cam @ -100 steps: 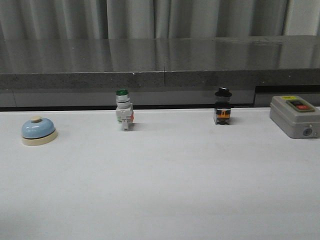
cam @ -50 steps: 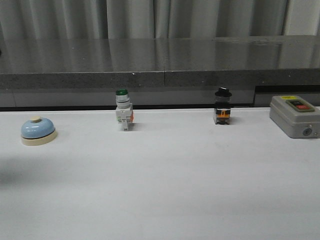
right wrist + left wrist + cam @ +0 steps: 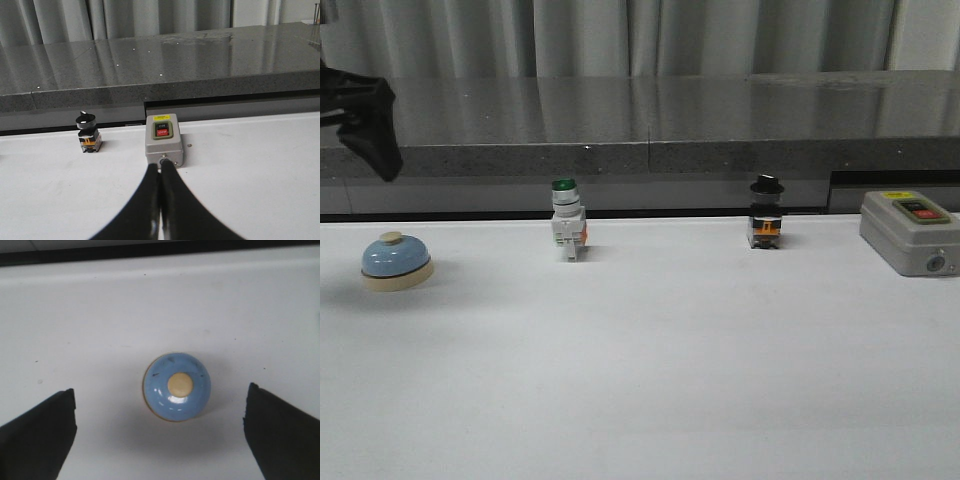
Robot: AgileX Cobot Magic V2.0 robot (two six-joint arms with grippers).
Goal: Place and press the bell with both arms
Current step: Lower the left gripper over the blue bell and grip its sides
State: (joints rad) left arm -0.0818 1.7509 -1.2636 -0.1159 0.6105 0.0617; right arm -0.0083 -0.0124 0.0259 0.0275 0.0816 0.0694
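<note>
Overhead, the left claw hangs above the bell with fingers spread wide, gripping nothing. That bell sits at the bench's far left. Further right, the right claw is pinched closed, empty, facing the grey box.

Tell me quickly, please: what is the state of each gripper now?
Left gripper: open, holding nothing, above the bell.
Right gripper: closed, holding nothing.

Light-blue bell with cream button; green-capped white toy figure; black hand.
</note>
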